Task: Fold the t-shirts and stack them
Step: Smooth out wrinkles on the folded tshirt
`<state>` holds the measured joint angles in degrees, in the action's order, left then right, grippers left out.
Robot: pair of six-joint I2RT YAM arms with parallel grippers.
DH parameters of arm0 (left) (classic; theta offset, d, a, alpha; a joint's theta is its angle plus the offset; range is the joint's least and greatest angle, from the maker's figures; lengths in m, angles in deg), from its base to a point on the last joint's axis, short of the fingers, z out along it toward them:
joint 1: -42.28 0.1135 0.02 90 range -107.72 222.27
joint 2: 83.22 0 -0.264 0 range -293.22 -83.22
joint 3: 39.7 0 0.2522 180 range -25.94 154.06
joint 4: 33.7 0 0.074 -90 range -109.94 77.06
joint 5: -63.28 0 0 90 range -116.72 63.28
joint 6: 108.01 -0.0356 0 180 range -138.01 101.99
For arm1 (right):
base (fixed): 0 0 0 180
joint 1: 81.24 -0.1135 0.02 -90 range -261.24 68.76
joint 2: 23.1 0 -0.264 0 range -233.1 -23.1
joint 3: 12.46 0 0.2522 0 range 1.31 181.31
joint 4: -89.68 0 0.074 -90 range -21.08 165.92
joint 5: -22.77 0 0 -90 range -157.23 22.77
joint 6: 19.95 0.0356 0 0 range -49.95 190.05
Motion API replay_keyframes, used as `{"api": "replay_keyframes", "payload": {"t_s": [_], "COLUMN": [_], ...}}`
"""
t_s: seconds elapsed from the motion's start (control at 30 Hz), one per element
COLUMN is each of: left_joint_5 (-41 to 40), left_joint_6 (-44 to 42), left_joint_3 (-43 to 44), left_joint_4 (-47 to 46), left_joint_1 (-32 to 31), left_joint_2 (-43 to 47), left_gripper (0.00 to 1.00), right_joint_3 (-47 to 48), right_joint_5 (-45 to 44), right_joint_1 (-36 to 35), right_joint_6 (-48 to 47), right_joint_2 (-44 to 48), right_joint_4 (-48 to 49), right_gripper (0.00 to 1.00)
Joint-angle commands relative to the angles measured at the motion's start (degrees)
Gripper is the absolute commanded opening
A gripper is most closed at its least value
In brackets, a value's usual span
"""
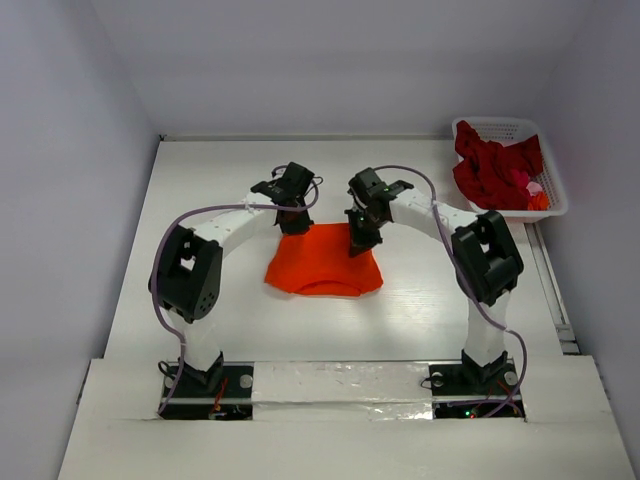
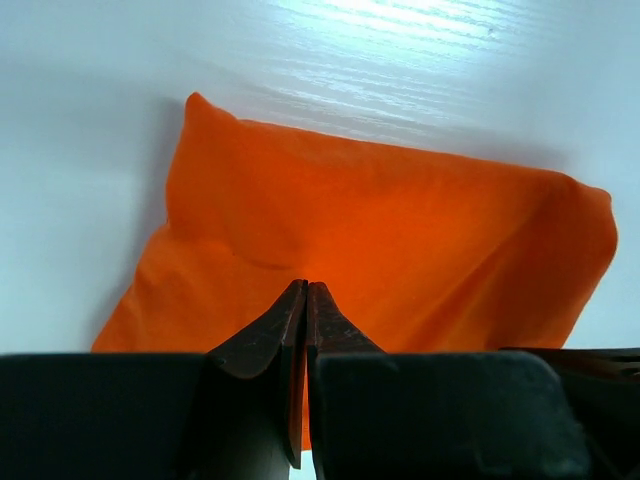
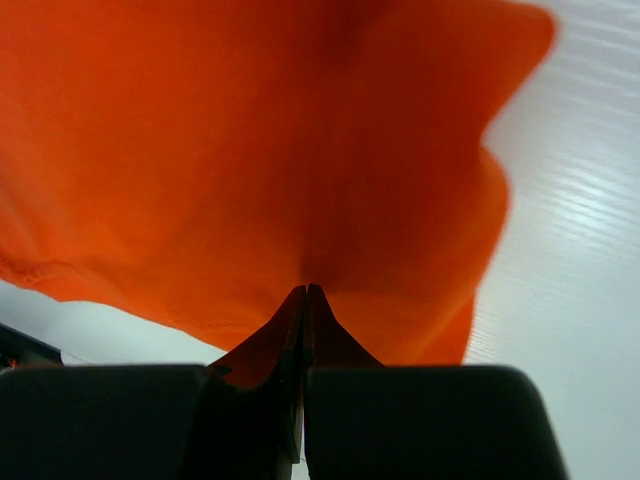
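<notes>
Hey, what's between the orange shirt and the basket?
Nothing lies on the table there; only the right arm crosses above that stretch from the orange shirt to the basket. The top view shows it.

Orange t-shirt (image 3: 250, 150) partly beyond right wrist view.

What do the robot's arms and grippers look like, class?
The left arm and right arm have white links and chunky black joints. A thin lilac cable loops along each. The left gripper and right gripper have dark, tapering fingers.
</notes>
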<state>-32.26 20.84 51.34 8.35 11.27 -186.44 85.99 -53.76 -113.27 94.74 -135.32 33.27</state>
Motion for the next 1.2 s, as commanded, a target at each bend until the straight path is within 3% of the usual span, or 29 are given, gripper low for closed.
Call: {"api": "replay_keyframes", "payload": {"t_s": [0.0,0.57,1.17], "left_joint_5": [0.4,2.0,1.7], "left_joint_6": [-0.6,0.3,0.3], "left_joint_3": [0.6,0.8,1.7], "left_joint_4": [-2.2,0.5,3.1], "left_joint_1": [0.2,0.2,0.2], "left_joint_2": [2.2,2.4,6.4], "left_gripper": [0.0,0.0,0.0], "right_joint_3": [1.1,-0.7,7.6], "right_joint_5": [0.1,6.1,3.8], "right_joint_1": [-2.0,-3.1,5.0], "right_joint_6": [0.7,5.7,2.6], "right_joint_2": [0.7,-7.7,-10.7], "right_joint_4": [4.4,7.5,2.8], "right_gripper": [0.0,0.0,0.0]}}
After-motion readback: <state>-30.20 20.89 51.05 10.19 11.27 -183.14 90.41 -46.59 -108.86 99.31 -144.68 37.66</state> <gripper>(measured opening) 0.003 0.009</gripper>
